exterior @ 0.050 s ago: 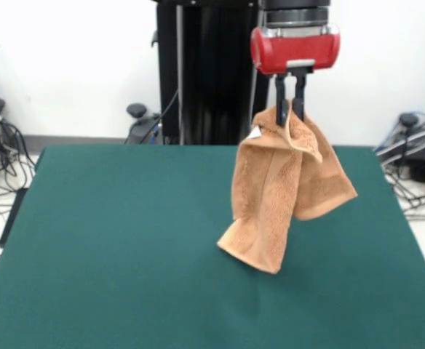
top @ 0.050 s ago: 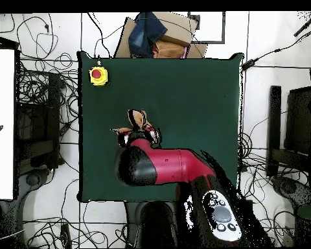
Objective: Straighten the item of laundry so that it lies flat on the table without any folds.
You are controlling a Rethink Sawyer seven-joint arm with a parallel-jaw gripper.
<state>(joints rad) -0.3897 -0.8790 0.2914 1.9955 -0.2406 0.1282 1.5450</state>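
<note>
The gripper (exterior @ 0.050 s ago: 290, 102) hangs above the far half of the tabletop (exterior @ 0.050 s ago: 125, 240), its two dark jaws pinched together on the top edge of the towel (exterior @ 0.050 s ago: 278, 189), which it holds up in the air. The towel droops from that pinch in two uneven folds: a longer one falls to the left and reaches lowest, its bottom corner close to the green cloth, though the front view does not settle whether it touches; a shorter flap hangs to the right and ends higher. A small white label (exterior @ 0.050 s ago: 254, 133) shows near the top left of the bunched cloth, just under the jaws. In the overhead view the red and black arm (top @ 0.050 s ago: 164, 165) covers most of the towel (top @ 0.050 s ago: 140, 118), with only a few tan edges showing beyond it. A yellow box with a red button (top @ 0.050 s ago: 98, 75) sits near one corner of the tabletop (top @ 0.050 s ago: 197, 97).
</note>
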